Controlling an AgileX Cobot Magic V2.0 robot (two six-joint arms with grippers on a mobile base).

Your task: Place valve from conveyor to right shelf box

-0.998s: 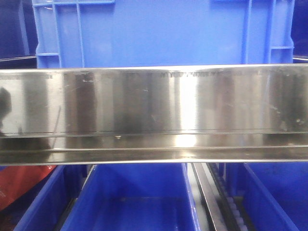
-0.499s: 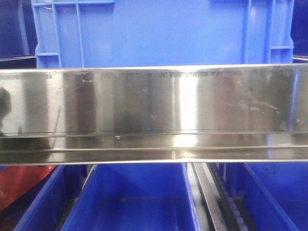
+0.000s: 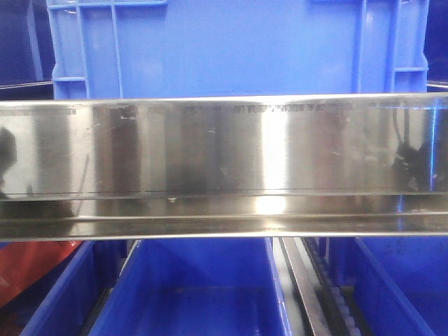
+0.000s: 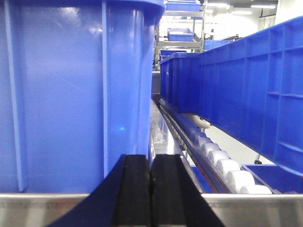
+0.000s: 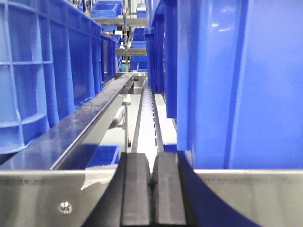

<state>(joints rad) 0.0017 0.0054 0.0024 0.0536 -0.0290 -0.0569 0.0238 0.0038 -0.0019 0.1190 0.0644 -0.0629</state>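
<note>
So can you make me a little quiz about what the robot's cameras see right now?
1. True or false: the left gripper is wide open.
2. What colour is the big box above the shiny steel rail?
A red
B blue
C green
3. Fill in: in the right wrist view, the right gripper has its fingers pressed ____.

Key:
1. False. Its black fingers touch, with nothing between them.
2. B, blue.
3. Together. The valve is not in any view.
</note>
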